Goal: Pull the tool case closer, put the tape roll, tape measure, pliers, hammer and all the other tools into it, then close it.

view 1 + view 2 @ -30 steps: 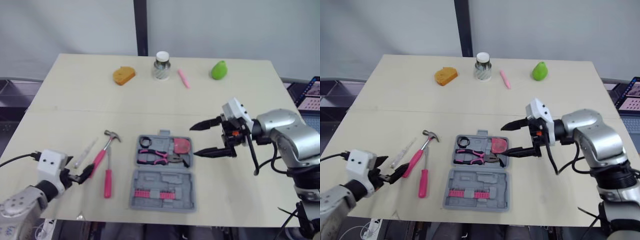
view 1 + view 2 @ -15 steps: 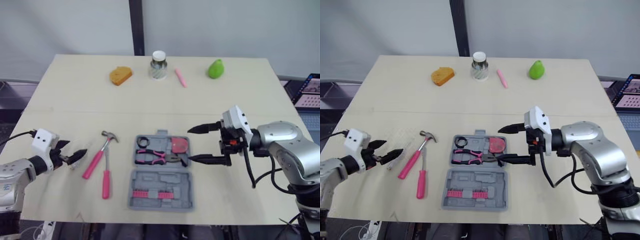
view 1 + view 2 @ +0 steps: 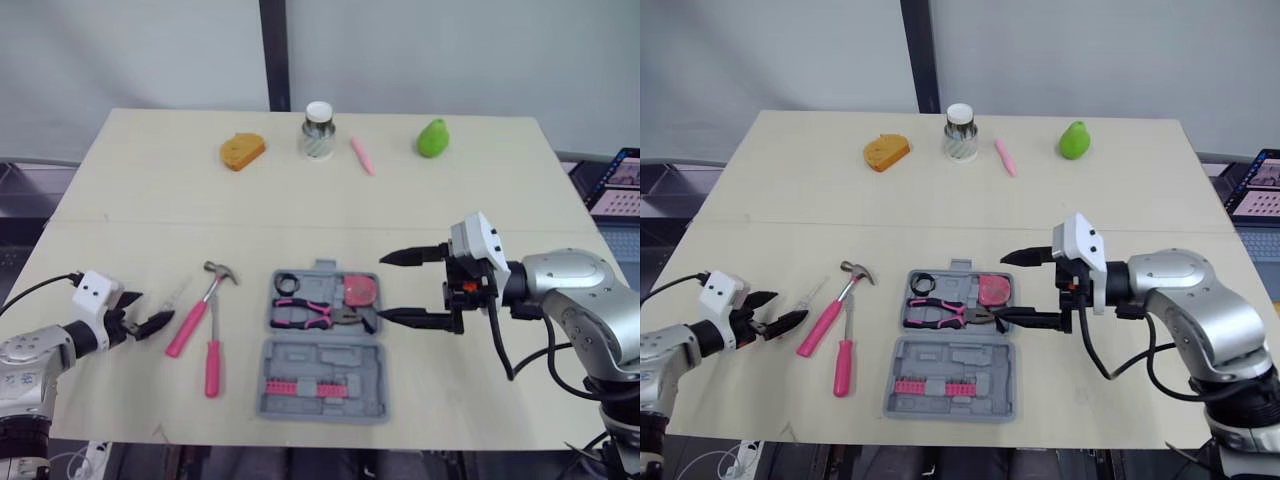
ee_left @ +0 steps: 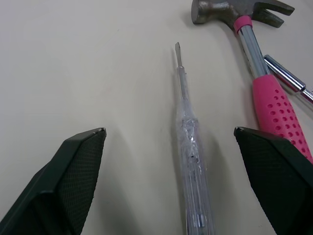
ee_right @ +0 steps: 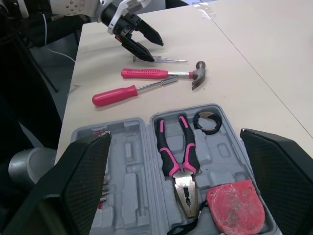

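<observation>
— Where's the clear screwdriver?
— Lower left of the head view, flat on the table, straddled by the left gripper, fingers wide apart and empty. Probably light, thin and slick, so pinch mid-handle.
— Anything crowding it?
— The hammer lies just beside it, with the pink screwdriver beyond. The right gripper gapes empty at the right edge of the tool case.

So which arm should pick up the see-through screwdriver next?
Left, probably. The left gripper is open, and the clear screwdriver lies on the table right in front of it, beside the hammer. The right gripper, also open, hovers at the tool case, on the far side from the screwdriver.
</observation>
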### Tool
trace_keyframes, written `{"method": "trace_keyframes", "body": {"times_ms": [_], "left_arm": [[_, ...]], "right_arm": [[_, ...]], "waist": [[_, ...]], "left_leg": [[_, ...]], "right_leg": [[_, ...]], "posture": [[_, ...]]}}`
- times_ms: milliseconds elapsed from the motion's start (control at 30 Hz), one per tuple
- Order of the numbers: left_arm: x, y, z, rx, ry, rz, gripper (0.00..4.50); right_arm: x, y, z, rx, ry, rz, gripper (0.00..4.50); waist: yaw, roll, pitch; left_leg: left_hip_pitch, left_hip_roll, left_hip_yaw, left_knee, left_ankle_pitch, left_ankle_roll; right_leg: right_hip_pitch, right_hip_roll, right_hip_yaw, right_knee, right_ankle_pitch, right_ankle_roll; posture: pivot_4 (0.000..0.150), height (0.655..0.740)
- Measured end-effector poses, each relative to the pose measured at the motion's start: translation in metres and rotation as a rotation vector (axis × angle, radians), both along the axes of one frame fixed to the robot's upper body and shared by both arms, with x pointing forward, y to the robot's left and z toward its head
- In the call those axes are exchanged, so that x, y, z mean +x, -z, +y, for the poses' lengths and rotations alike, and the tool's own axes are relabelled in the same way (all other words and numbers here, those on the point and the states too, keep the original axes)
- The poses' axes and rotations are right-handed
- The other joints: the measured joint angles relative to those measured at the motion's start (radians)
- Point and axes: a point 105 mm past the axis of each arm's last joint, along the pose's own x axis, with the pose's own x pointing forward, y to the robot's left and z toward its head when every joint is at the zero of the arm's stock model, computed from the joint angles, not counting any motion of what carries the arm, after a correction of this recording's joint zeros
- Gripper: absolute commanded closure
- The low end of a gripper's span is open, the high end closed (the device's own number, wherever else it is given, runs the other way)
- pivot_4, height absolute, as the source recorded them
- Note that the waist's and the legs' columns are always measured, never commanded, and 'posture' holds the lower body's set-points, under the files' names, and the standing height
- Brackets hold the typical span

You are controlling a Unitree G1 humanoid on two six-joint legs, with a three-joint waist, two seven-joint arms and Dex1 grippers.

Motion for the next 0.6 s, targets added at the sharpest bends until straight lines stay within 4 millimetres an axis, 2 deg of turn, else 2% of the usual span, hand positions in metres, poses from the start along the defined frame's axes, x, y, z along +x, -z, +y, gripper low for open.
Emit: {"method": "trace_keyframes", "body": {"times_ms": [300, 600], "left_arm": [[0.004, 0.016, -0.006, -0.009, 0.019, -0.040, 0.00], [0.009, 0.017, -0.005, 0.008, 0.026, -0.058, 0.00]], "right_arm": [[-0.002, 0.000, -0.001, 0.001, 0.011, 0.002, 0.02], [-0.001, 0.000, -0.001, 0.004, 0.017, 0.014, 0.02]], "waist": [[-0.001, -0.001, 0.000], [0.000, -0.001, -0.001]], "left_leg": [[0.000, 0.000, 0.000, 0.000, 0.000, 0.000], [0.001, 0.000, 0.000, 0.001, 0.000, 0.000]], "right_leg": [[0.000, 0.000, 0.000, 0.001, 0.000, 0.000], [0.000, 0.000, 0.000, 0.002, 0.000, 0.000]], "posture": [[0.150, 0.7400], [0.150, 0.7400]]}}
